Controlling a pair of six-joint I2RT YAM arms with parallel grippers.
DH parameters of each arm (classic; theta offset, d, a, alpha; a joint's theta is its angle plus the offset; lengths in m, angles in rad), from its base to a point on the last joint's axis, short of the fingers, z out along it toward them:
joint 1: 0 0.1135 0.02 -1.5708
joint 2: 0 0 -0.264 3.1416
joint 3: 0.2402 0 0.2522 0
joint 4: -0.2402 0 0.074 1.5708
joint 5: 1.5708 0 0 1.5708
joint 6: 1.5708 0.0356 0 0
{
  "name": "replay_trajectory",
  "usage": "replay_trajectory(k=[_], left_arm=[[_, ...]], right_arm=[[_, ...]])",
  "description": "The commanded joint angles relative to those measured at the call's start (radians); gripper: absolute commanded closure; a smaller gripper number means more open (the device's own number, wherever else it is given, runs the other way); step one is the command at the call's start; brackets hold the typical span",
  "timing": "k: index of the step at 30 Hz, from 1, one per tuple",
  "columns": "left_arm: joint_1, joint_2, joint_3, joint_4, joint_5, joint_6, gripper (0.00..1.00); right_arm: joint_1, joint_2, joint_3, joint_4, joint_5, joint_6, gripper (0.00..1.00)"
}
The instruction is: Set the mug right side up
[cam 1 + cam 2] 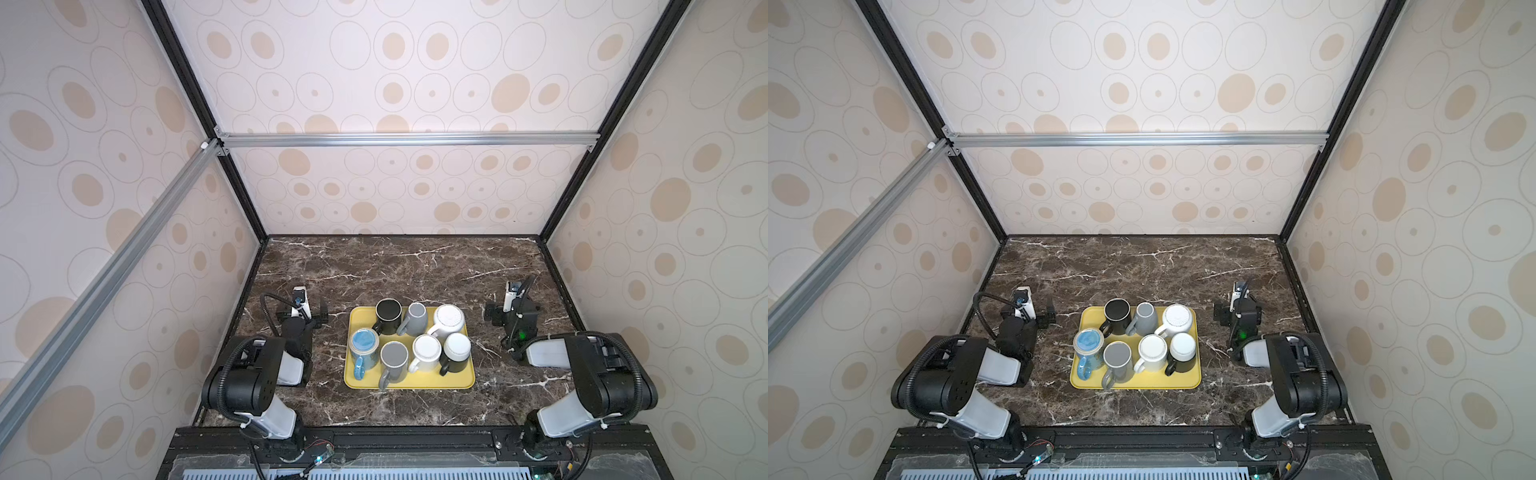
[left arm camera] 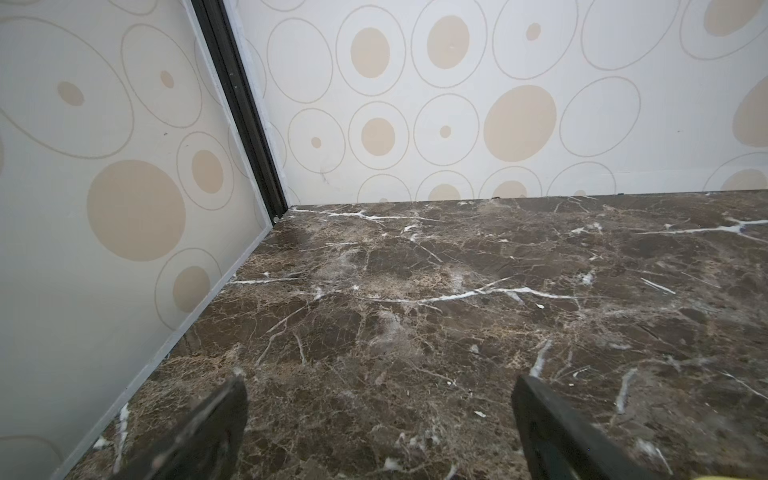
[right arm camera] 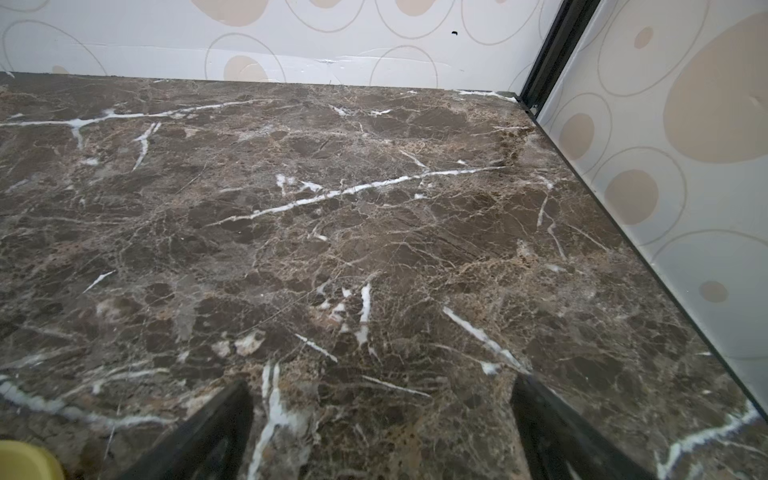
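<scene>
Both top views: seven mugs crowd a yellow tray at mid-desk. Far-right white mug appears base-up, untouched. Left gripper and right gripper: jaws wide, empty, flanking tray. Task judged not begun.

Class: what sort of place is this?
Probably a robot test enclosure, not a real kitchen: aluminium frame rail, wallpapered panels, left arm and right arm flanking a yellow tray of mugs.

Both top views: high over front edge, looking down and back, far off, sharing whole counter. Wrist views: low, near counter, past left tool, right tool, toward back wall.
</scene>
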Motion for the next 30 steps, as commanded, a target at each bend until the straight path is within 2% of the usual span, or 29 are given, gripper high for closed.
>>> replay_trajectory(k=[1, 30], left_arm=[[0.009, 0.000, 0.006, 0.017, 0.028, 0.011, 0.00], [0.012, -0.001, 0.015, 0.003, 0.032, 0.005, 0.00]], right_arm=[[-0.005, -0.009, 0.006, 0.017, 0.010, 0.002, 0.00], [-0.007, -0.007, 0.013, 0.008, 0.007, 0.004, 0.00]])
